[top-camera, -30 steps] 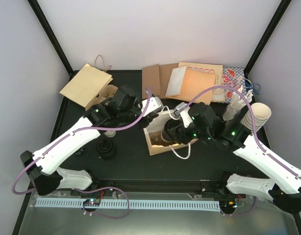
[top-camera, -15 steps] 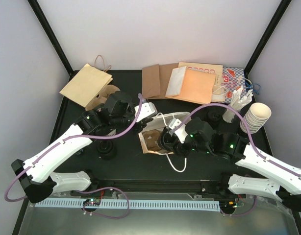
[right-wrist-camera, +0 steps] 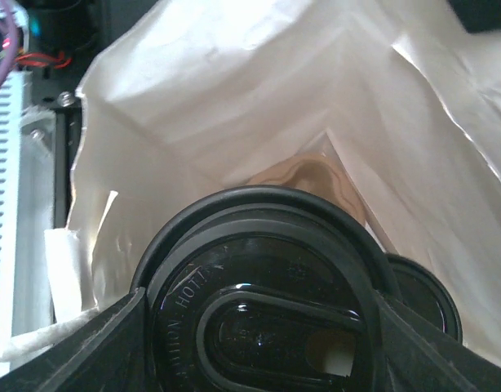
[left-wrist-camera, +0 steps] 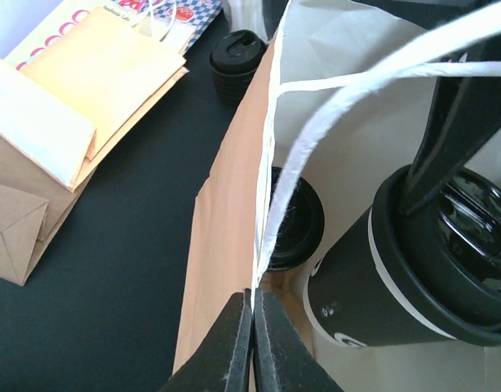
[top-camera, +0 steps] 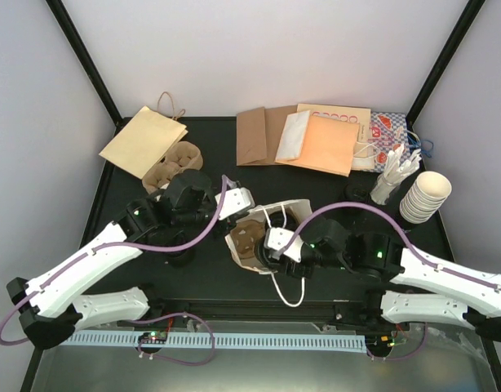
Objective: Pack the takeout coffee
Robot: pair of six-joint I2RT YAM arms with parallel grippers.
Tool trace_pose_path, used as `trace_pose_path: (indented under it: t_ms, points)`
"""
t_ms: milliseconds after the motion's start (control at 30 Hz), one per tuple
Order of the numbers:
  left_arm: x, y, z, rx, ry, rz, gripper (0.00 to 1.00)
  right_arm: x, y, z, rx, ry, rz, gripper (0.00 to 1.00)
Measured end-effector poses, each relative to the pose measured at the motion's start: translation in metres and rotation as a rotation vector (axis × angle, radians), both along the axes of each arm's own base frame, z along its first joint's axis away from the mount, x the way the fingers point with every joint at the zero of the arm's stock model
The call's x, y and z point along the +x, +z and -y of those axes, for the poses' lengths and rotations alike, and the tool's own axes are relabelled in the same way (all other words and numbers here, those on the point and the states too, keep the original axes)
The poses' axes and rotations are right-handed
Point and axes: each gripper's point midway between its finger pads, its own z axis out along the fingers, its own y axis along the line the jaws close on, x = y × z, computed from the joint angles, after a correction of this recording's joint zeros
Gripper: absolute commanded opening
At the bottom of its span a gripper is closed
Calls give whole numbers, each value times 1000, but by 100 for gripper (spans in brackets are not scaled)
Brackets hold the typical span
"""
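Sitting within right gripper (right-wrist-camera: 263,351), lidded cup (right-wrist-camera: 259,273), inside bag (right-wrist-camera: 201,106)

L arm (top-camera: 95,257) is stretching fwd and to the right, L gripper (left-wrist-camera: 252,327) pinching fully closed on bag rim (left-wrist-camera: 234,163). R arm (top-camera: 446,273) is lying low, reaching left; R gripper (right-wrist-camera: 259,298) is clasping lidded cup (right-wrist-camera: 259,245), fingers spread wide either side.

Near cup (right-wrist-camera: 259,327): lid cut off by the right wrist view's bottom edge; body hidden beneath it.
Far cup (left-wrist-camera: 303,220): lid partly behind the near cup; body unseen.
Top view: both cups partly visible beside the right gripper (top-camera: 273,245).
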Motion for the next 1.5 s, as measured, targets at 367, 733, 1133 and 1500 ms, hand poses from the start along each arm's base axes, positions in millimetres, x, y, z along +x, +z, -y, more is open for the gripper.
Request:
trace_pose_path:
  t_ms: [367,733,1133,1500]
  points:
    - [-45,-6,4,-57,-110,-17,2,-50,-31,-13,-168,265,212,50]
    - [-82,-20,22,-62,-200,-76,2,-34,-37,-9,-283,233,382,49]
    - [-79,-20,23,-76,-155,-44,2,-33,-62,-11,-312,297,509,49]
    - [-84,-21,20,-99,-169,-49,2,-35,-62,-26,-265,346,587,49]
